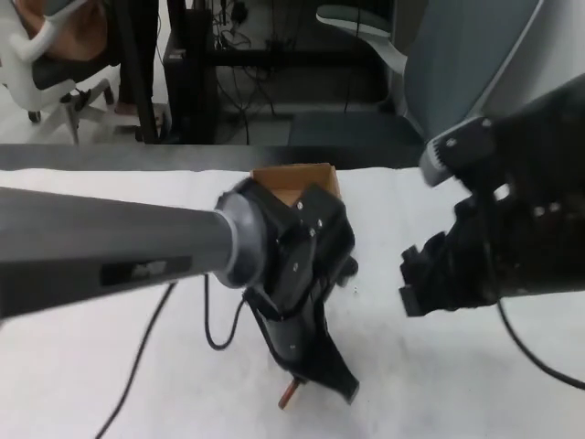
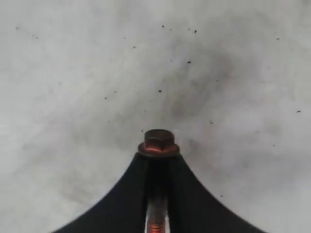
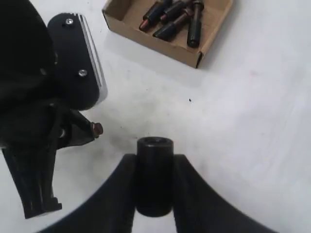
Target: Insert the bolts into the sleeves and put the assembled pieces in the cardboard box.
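Left fingers (image 2: 124,199) clamped on bolt (image 2: 158,141); right fingers (image 3: 116,194) clamped on sleeve (image 3: 154,170). Insertion seemingly pending: next, align bolt with sleeve bore.

Bright, diffuse light; soft, faint shadows (greyer up close)

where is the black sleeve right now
In the right wrist view, the black sleeve is clamped in the right gripper, with the bolt held by the left gripper close beside it and the cardboard box farther off.
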